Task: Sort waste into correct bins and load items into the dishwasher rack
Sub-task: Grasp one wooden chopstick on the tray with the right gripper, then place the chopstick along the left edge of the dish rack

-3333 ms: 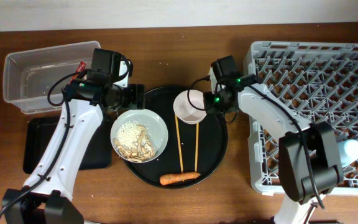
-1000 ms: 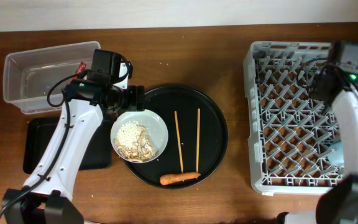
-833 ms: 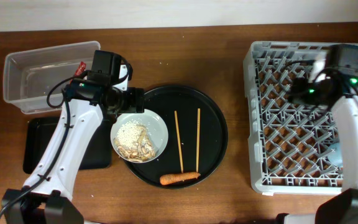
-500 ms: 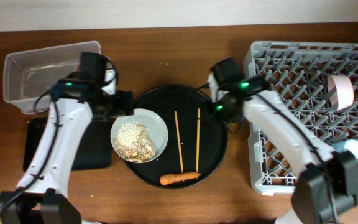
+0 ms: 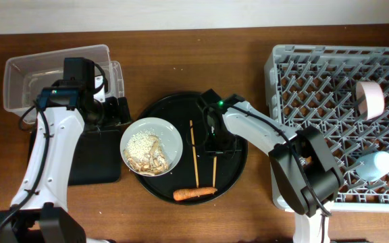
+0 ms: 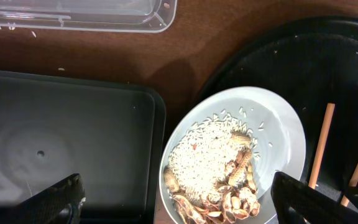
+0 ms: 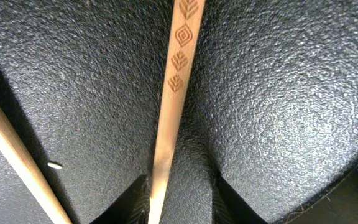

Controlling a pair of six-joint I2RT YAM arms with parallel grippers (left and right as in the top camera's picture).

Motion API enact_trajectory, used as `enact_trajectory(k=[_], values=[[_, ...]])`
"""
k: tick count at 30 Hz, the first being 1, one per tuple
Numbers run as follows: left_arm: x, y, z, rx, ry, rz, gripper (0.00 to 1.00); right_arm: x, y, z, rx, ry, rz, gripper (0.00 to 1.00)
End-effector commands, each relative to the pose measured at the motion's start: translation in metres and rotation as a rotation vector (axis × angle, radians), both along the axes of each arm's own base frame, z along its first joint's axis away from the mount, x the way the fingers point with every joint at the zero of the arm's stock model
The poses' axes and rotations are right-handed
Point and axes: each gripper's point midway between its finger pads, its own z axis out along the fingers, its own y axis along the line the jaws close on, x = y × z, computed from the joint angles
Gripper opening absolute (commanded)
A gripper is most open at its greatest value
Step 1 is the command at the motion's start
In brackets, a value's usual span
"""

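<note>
Your right gripper [image 5: 216,143] sits low over the right-hand chopstick [image 7: 168,106] on the round black tray [image 5: 181,106]. Its jaws are apart and straddle the stick, not yet clamped. The stick is light, stiff and thin, and it lies flat, so it will likely roll or skid. Pinch it square across, near mid-length. The other chopstick [image 5: 194,152] lies just to its left. Half a second ago this arm was at the tray's far right edge, and the bowl [image 5: 369,98] already lay in the rack [image 5: 316,67]. Your left gripper [image 5: 115,111], jaws wide apart, has shifted left of the plate [image 5: 174,137].
</note>
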Motion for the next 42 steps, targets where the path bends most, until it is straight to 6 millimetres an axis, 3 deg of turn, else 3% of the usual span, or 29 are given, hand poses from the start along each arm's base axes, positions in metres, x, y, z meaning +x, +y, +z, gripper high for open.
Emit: enact_trajectory(k=[1, 4, 11, 13, 15, 16, 18, 21, 22, 23, 25, 28, 32, 34, 36, 42], values=[[0.001, 0.001, 0.006, -0.003, -0.017, 0.015, 0.95, -0.01, 0.003, -0.008, -0.011, 0.034, 0.003, 0.31], [0.001, 0.001, 0.006, -0.003, -0.017, 0.015, 0.95, -0.009, 0.0, -0.01, -0.029, 0.032, -0.012, 0.17], [0.001, 0.001, 0.006, -0.003, -0.017, 0.015, 0.96, 0.004, -0.005, -0.015, -0.073, -0.021, -0.109, 0.16], [0.001, 0.001, 0.006, -0.003, -0.017, 0.015, 0.96, 0.006, -0.003, -0.015, -0.066, -0.03, -0.108, 0.06], [0.001, 0.001, 0.006, -0.003, -0.017, 0.015, 0.96, 0.013, 0.001, -0.01, -0.053, -0.048, -0.11, 0.04], [0.001, 0.001, 0.006, -0.003, -0.017, 0.015, 0.96, 0.018, 0.004, -0.003, -0.046, -0.061, -0.11, 0.04], [0.001, 0.001, 0.006, -0.003, -0.017, 0.015, 0.96, 0.041, 0.01, 0.031, -0.034, -0.148, -0.086, 0.04], [0.001, 0.001, 0.006, -0.003, -0.017, 0.015, 0.96, 0.085, -0.01, 0.119, -0.103, -0.35, -0.049, 0.04], [0.001, 0.001, 0.006, -0.003, -0.017, 0.015, 0.96, 0.091, -0.018, 0.131, -0.102, -0.36, -0.039, 0.04], [0.001, 0.001, 0.006, -0.003, -0.017, 0.015, 0.96, 0.097, -0.042, 0.149, -0.113, -0.362, -0.035, 0.04], [0.001, 0.001, 0.006, -0.002, -0.018, 0.015, 0.96, 0.087, -0.108, 0.161, -0.162, -0.278, -0.093, 0.04], [0.002, 0.002, 0.006, 0.001, -0.02, 0.016, 0.96, 0.074, -0.157, 0.159, -0.157, -0.175, -0.143, 0.04], [0.002, 0.002, 0.006, 0.001, -0.02, 0.016, 0.96, 0.051, -0.196, 0.159, -0.171, -0.106, -0.163, 0.04], [0.002, 0.002, 0.006, 0.001, -0.02, 0.016, 0.96, 0.03, -0.205, 0.151, -0.174, -0.088, -0.178, 0.04], [0.002, 0.002, 0.006, 0.001, -0.02, 0.016, 0.96, 0.015, -0.2, 0.139, -0.124, -0.123, -0.122, 0.04], [0.002, 0.002, 0.006, 0.0, -0.02, 0.016, 0.96, 0.003, -0.195, 0.073, -0.095, -0.118, -0.106, 0.07]])
